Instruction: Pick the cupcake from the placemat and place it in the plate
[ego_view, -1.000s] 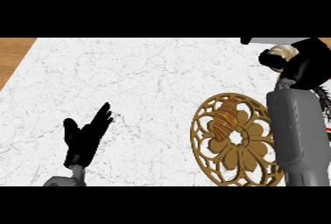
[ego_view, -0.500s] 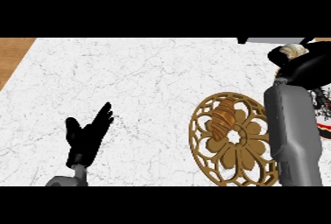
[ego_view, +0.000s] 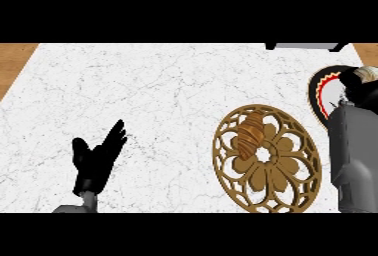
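The cupcake (ego_view: 366, 74), pale-topped, shows at the far right, with my right hand (ego_view: 353, 91) curled round it so most of it is hidden. Both are over the plate (ego_view: 322, 93), which has a black rim, a red and yellow ring and a white centre. The round golden openwork placemat (ego_view: 267, 159) lies just left of my right forearm. A brown pastry (ego_view: 249, 136) rests on the placemat's upper left part. At the lower left my left hand (ego_view: 97, 159) rests open, fingers up, apart from everything.
A grey object (ego_view: 303, 46) sits at the counter's far edge, upper right. The white marble counter (ego_view: 148, 100) ends at a wooden strip (ego_view: 13, 60) on the far left. My right forearm (ego_view: 356, 160) covers the right border.
My right hand has carried the cupcake rightward and a little nearer, over the plate, whose left rim now shows. The left hand has not moved.
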